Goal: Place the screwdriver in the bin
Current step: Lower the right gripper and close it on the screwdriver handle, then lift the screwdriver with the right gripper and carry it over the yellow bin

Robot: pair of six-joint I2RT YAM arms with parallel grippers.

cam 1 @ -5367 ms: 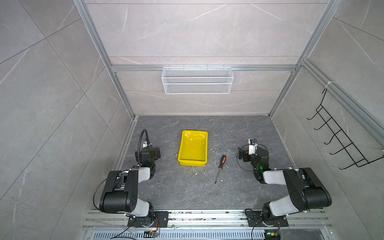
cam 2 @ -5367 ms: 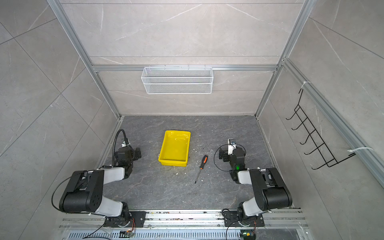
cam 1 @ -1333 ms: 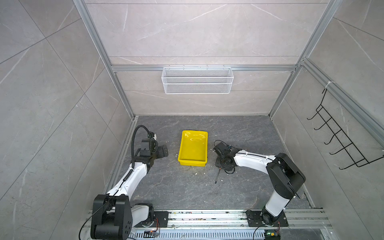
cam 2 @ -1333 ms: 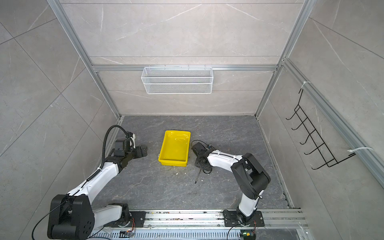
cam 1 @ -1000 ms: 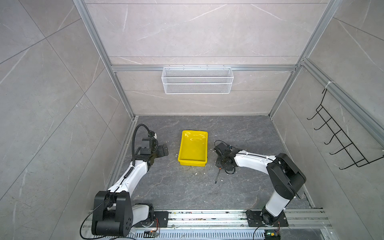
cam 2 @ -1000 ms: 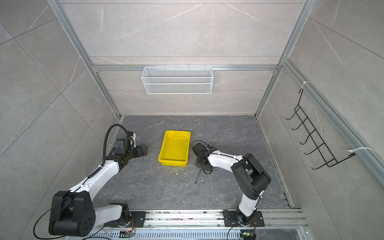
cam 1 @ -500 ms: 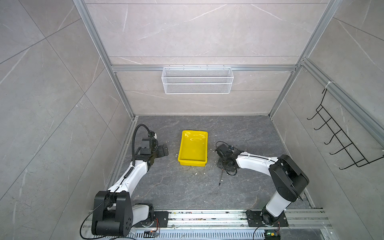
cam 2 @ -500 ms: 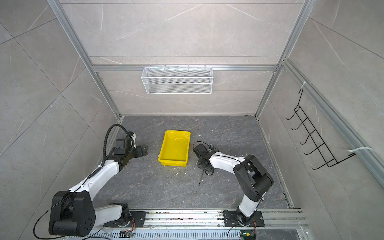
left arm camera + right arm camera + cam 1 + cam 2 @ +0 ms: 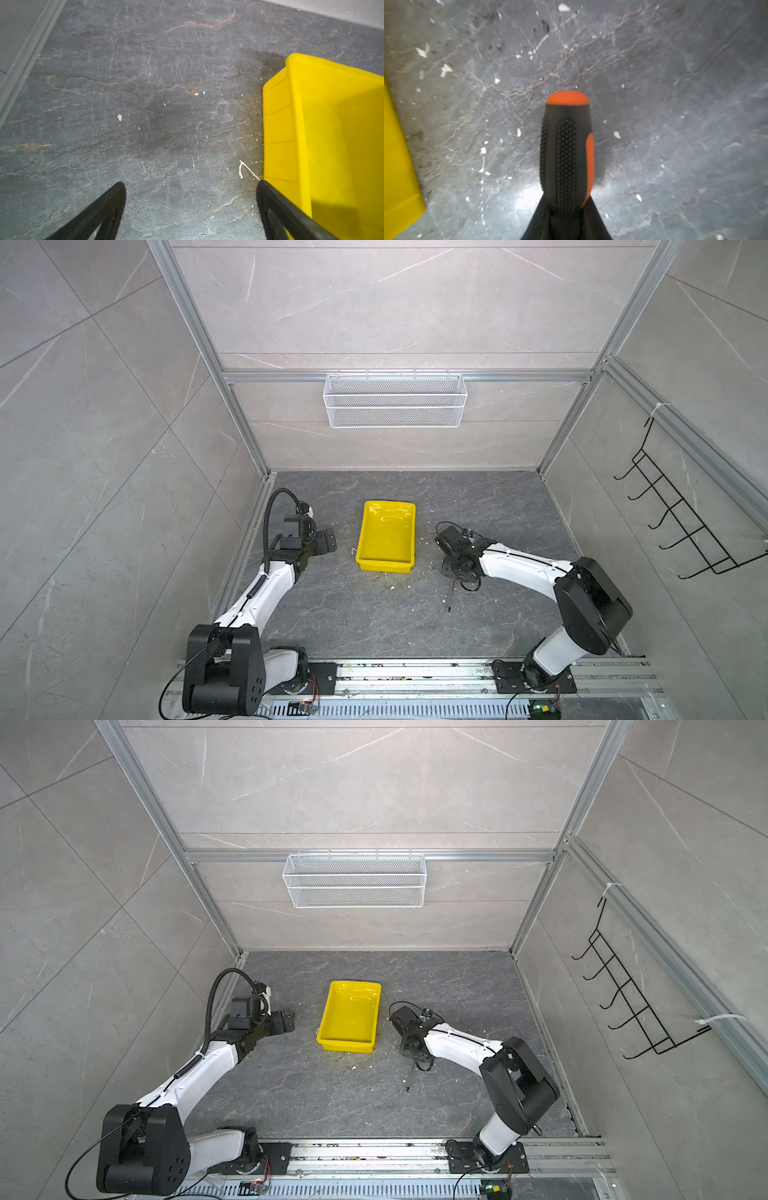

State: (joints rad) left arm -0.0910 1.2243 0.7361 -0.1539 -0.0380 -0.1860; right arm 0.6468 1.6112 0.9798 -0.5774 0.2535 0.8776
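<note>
A: What's the right gripper (image 9: 566, 204) doing?
B: Clamping tight on the screwdriver (image 9: 565, 145) handle, with the orange cap sticking out past the fingers (image 9: 593, 209).
A: Where's it sitting relative to the bin (image 9: 385, 569)?
B: Outside it, just off the bin's right side and not touching. Can't tell whether the tip is touching the floor (image 9: 374, 626).
A: Left gripper (image 9: 191, 184)?
B: Hovering by the bin's left wall, fingers apart, gripping nothing.

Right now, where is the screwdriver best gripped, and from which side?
Take the screwdriver by its handle, from above, with the jaws across its width: it is thick and dimpled, while the shaft is thin and likely to slip. The right claw is shut on the handle this way.
</note>
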